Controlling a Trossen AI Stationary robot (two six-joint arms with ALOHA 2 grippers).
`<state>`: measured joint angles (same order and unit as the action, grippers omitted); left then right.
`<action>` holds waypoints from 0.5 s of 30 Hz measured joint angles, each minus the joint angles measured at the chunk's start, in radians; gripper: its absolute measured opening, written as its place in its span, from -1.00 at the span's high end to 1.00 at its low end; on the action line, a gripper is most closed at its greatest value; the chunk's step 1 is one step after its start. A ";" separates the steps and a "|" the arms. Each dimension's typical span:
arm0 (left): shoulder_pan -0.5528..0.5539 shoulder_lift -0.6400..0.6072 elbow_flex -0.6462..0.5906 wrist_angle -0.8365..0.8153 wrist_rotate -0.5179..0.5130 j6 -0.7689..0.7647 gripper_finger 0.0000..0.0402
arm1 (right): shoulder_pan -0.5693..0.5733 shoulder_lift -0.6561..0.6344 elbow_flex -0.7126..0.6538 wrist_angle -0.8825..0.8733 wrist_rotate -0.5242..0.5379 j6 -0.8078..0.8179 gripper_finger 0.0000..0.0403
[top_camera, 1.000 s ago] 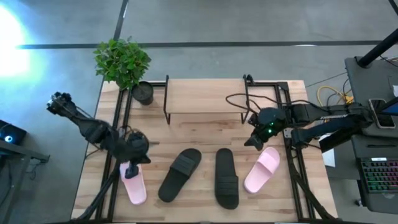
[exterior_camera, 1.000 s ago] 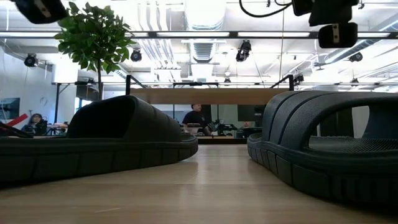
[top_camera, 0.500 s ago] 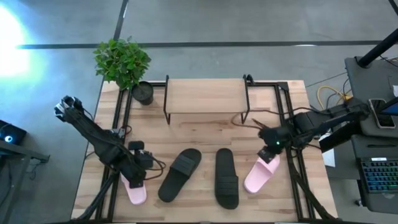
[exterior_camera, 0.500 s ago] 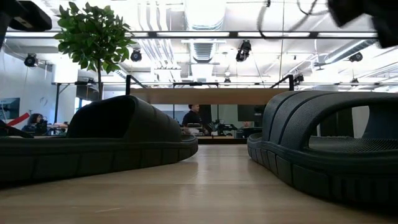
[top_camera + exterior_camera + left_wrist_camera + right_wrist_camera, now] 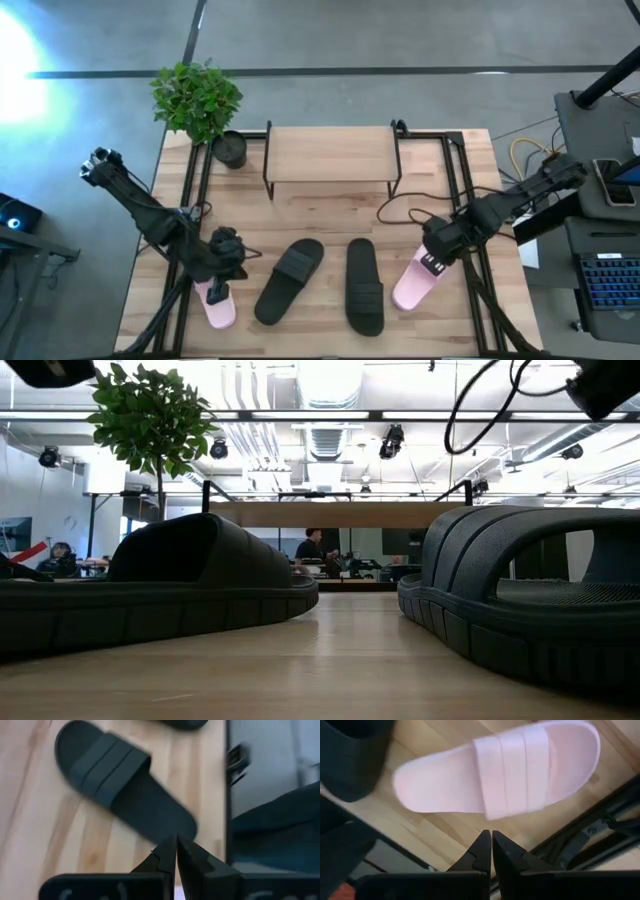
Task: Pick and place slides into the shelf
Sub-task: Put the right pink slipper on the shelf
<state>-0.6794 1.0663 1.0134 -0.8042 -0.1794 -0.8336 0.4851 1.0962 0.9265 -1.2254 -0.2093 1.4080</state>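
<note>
High view, no legible writing, left fingers (image 5: 174,851) together, right fingers (image 5: 489,847) together over pink slide (image 5: 505,772).

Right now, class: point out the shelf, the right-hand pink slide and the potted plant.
shelf (image 5: 330,152): high view, on its bare plank top.
right-hand pink slide (image 5: 408,290): high view, on its footbed, clear of the gripper.
potted plant (image 5: 196,98): high view, on its leaves.

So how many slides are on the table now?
4: left pink slide under the left gripper, two black slides mid-table, right pink slide under the right gripper.
</note>
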 joint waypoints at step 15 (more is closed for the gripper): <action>0.008 -0.032 -0.009 -0.010 -0.019 0.002 1.00 | 0.062 0.170 0.000 0.104 0.075 -0.031 0.06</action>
<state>-0.6718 1.0345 1.0044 -0.8143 -0.1984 -0.8317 0.5471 1.2659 0.9263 -1.1214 -0.1344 1.3767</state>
